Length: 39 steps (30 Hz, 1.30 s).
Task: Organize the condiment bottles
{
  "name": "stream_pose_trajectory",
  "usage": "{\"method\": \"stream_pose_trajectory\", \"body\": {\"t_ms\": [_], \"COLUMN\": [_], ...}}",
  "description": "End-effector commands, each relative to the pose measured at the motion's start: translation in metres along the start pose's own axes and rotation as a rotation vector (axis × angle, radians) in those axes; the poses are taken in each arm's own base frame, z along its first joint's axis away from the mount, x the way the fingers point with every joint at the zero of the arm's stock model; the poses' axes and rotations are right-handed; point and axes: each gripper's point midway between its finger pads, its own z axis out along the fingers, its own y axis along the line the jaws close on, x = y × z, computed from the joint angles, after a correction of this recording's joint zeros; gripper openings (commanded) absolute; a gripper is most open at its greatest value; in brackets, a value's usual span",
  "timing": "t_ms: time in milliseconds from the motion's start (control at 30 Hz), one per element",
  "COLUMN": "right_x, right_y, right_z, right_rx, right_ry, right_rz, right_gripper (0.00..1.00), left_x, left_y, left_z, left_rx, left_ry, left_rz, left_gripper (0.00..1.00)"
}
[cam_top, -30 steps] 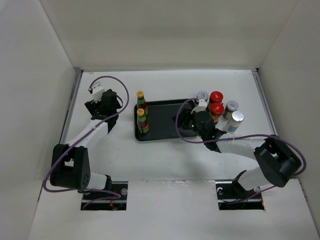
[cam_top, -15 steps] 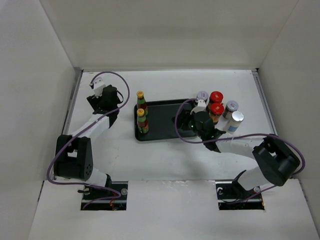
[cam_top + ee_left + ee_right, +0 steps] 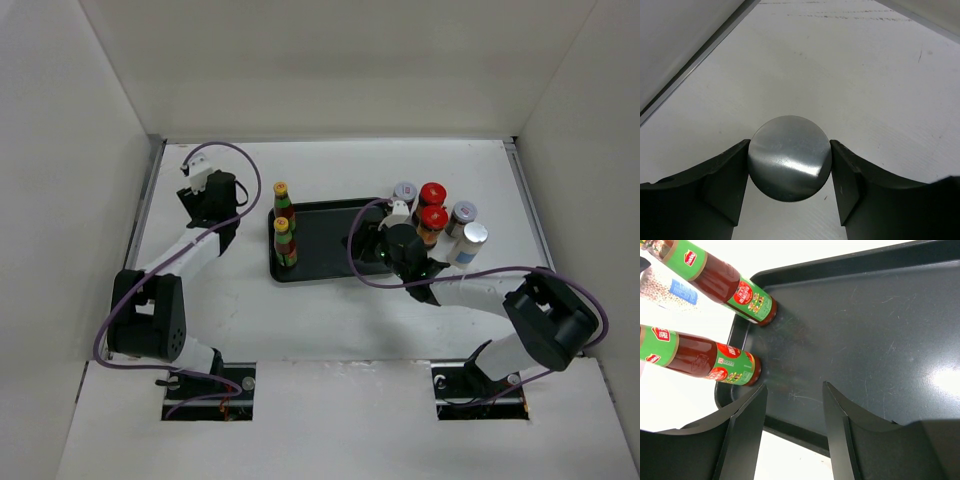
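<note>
The left end effector (image 3: 205,195) sits over the far left part of the worktop (image 3: 300,310), well apart from the black tray (image 3: 320,225); from above, its wrist hides whatever lies under it. The right end effector (image 3: 372,243) hangs over the right part of the tray. Two yellow-capped sauce bottles stand upright along the tray's left edge, the rear bottle (image 3: 281,200) and the near bottle (image 3: 285,243). Just beyond the tray's right edge is a cluster on the worktop: two red-lidded jars (image 3: 432,193) (image 3: 434,217) and three silver-lidded containers (image 3: 404,191) (image 3: 462,212) (image 3: 473,235).

In the left wrist view, the left end effector (image 3: 789,145) straddles a silver-lidded jar (image 3: 790,160) standing on the bare worktop (image 3: 865,75). Both fingers (image 3: 725,185) meet the outline of the round lid, which hides the jar's body, so I cannot tell whether they press on it.

In the right wrist view, the right end effector (image 3: 794,388) has its jaws parted with nothing between them, above the tray floor (image 3: 865,330). Both sauce bottles (image 3: 735,292) (image 3: 715,362) stand in the tray against its edge.
</note>
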Motion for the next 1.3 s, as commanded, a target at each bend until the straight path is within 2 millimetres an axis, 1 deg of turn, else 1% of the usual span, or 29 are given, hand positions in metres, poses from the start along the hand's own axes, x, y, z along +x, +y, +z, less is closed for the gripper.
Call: {"method": "stream_pose_trajectory", "body": {"t_ms": [0, 67, 100, 200, 300, 367, 433, 500, 567, 633, 700, 767, 833, 967, 1133, 1267], "right_x": [-0.023, -0.024, -0.022, -0.021, -0.024, -0.020, -0.025, -0.030, -0.035, -0.041, -0.050, -0.059, -0.065, -0.071, -0.070, -0.071], "right_y": [0.020, 0.020, 0.019, 0.020, 0.020, 0.021, 0.022, 0.022, 0.016, 0.014, 0.008, -0.006, -0.017, -0.034, -0.038, -0.041], "right_z": [0.002, 0.001, 0.002, 0.004, 0.003, 0.004, 0.000, -0.004, -0.007, -0.012, -0.018, -0.023, -0.028, -0.031, -0.031, -0.032], "right_rx": [-0.058, -0.059, -0.055, -0.057, -0.059, -0.062, -0.066, -0.067, -0.056, -0.052, -0.033, 0.008, 0.042, 0.081, 0.083, 0.088], "right_ry": [-0.067, -0.076, -0.071, -0.061, -0.072, -0.059, -0.078, -0.098, -0.122, -0.147, -0.190, -0.237, -0.263, -0.285, -0.280, -0.282], "right_rz": [0.005, 0.003, 0.007, 0.005, 0.002, 0.011, 0.017, 0.021, 0.037, 0.050, 0.052, 0.071, 0.097, 0.145, 0.165, 0.171], "right_gripper": [0.55, 0.55, 0.55, 0.54, 0.55, 0.54, 0.53, 0.53, 0.52, 0.52, 0.52, 0.53, 0.53, 0.54, 0.54, 0.54], "left_x": [-0.041, -0.062, -0.078, -0.130, -0.179, -0.208, -0.230, -0.242, -0.250, -0.244, -0.228, -0.207, -0.183, -0.140, -0.095, -0.059], "left_y": [-0.009, -0.009, -0.007, -0.008, -0.021, -0.034, -0.053, -0.074, -0.103, -0.137, -0.168, -0.192, -0.210, -0.238, -0.266, -0.280], "left_z": [-0.012, -0.025, -0.034, -0.072, -0.115, -0.145, -0.174, -0.194, -0.217, -0.235, -0.245, -0.249, -0.247, -0.239, -0.225, -0.209], "left_rx": [0.031, 0.041, 0.045, 0.100, 0.184, 0.246, 0.327, 0.398, 0.490, 0.587, 0.651, 0.686, 0.704, 0.724, 0.750, 0.742], "left_ry": [-0.092, -0.136, -0.169, -0.275, -0.357, -0.407, -0.443, -0.455, -0.457, -0.438, -0.405, -0.372, -0.333, -0.271, -0.213, -0.165], "left_rz": [-0.071, -0.097, -0.114, -0.172, -0.192, -0.190, -0.203, -0.210, -0.210, -0.189, -0.162, -0.128, -0.098, -0.064, -0.044, -0.018], "left_gripper": [0.31, 0.30, 0.30, 0.30, 0.30, 0.30, 0.30, 0.30, 0.30, 0.30, 0.30, 0.30, 0.30, 0.29, 0.28, 0.28]}}
